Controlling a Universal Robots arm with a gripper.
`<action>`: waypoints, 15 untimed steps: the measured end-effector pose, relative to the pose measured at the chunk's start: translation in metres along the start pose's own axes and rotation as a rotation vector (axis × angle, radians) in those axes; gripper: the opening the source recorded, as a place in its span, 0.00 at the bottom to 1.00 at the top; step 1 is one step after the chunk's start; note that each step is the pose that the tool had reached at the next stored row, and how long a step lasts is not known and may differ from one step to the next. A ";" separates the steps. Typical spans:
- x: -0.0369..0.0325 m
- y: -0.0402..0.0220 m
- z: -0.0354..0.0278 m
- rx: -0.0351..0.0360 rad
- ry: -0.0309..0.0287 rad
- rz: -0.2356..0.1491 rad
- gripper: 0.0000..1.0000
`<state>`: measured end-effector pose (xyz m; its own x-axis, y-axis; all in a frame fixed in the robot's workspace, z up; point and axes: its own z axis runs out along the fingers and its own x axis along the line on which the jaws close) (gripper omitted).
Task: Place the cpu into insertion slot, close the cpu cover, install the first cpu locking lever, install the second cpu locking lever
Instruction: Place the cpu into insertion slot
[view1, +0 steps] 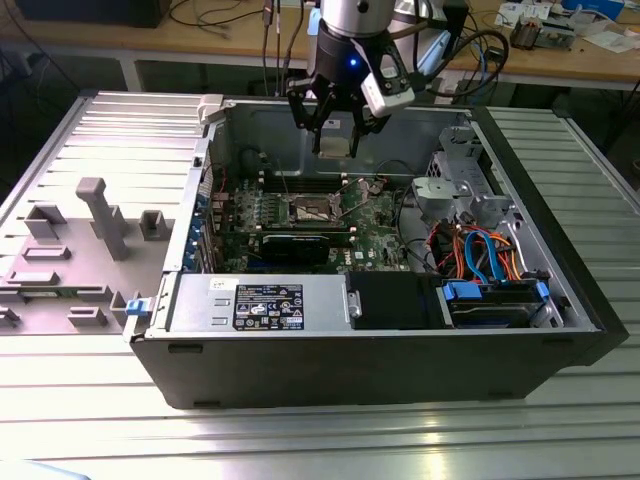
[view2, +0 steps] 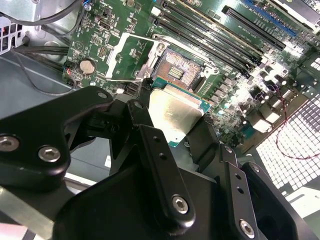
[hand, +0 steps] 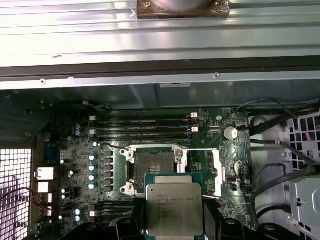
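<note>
Black pincer (view2: 172, 120) clamps the cpu (hand: 174, 209) above the insertion slot (hand: 152, 167).

We see the silver-topped cpu (hand: 174, 210) clear above the insertion slot (hand: 152, 170). The slot lies bare, the cpu cover (view2: 146, 60) open beside it.

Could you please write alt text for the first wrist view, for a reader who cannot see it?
The gripper holds the cpu, silver top facing the camera, above a green motherboard inside an open computer case. Just beyond it lies the empty insertion slot, uncovered, with long memory slots farther on.
</note>
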<state>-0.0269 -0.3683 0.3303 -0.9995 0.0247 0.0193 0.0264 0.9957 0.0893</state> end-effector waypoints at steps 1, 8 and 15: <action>0.0000 0.0000 0.0002 0.0000 0.0000 0.000 0.55; 0.0000 -0.0002 0.0024 0.0001 0.0000 0.000 0.55; -0.0001 -0.0004 0.0043 0.0001 0.0000 0.000 0.55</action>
<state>-0.0269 -0.3683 0.3260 -0.9995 0.0247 0.0193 0.0264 0.9957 0.0892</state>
